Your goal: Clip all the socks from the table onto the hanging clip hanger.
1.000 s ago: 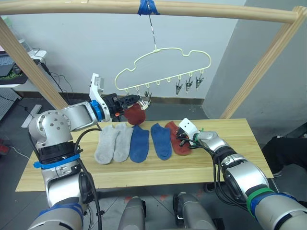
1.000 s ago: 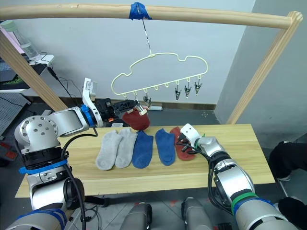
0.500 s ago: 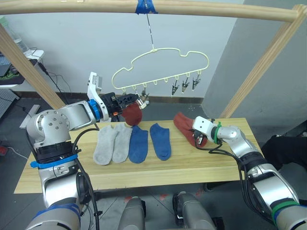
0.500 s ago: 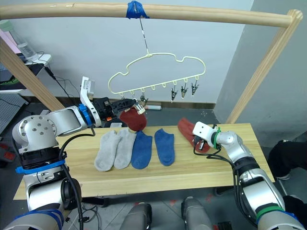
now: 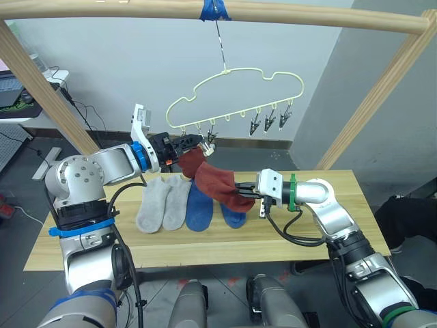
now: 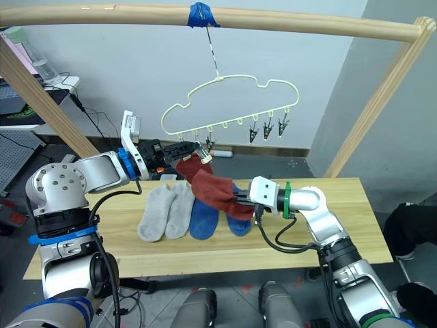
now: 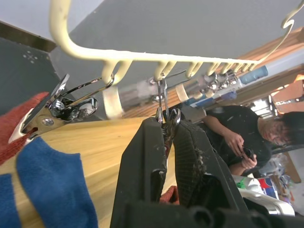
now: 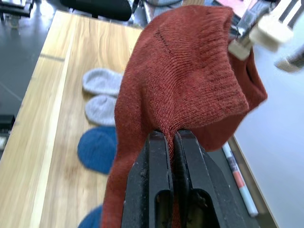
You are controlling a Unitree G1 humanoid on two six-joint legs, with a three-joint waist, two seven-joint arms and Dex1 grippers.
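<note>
The pale clip hanger (image 5: 235, 92) hangs by its hook from the top pole. My left gripper (image 5: 196, 141) is shut on one of its metal clips (image 7: 165, 116), beside the clip that holds a hanging rust red sock (image 5: 191, 161). My right gripper (image 5: 242, 193) is shut on a second rust red sock (image 5: 218, 183), held in the air above the blue socks and close under the left gripper. Two light grey socks (image 5: 164, 201) and two blue socks (image 5: 199, 210) lie side by side on the wooden table (image 5: 328, 229).
A round wooden pole frame spans the scene, with a top bar (image 5: 136, 8) and slanted posts (image 5: 41, 89) (image 5: 369, 96) at both sides. Three bare clips (image 5: 270, 121) hang at the hanger's right end. A seated person (image 7: 237, 137) is beyond the table.
My right gripper has lifted the second red sock off the table's right side and carried it left and up, over the blue socks. The left gripper stays at the hanger clips.
</note>
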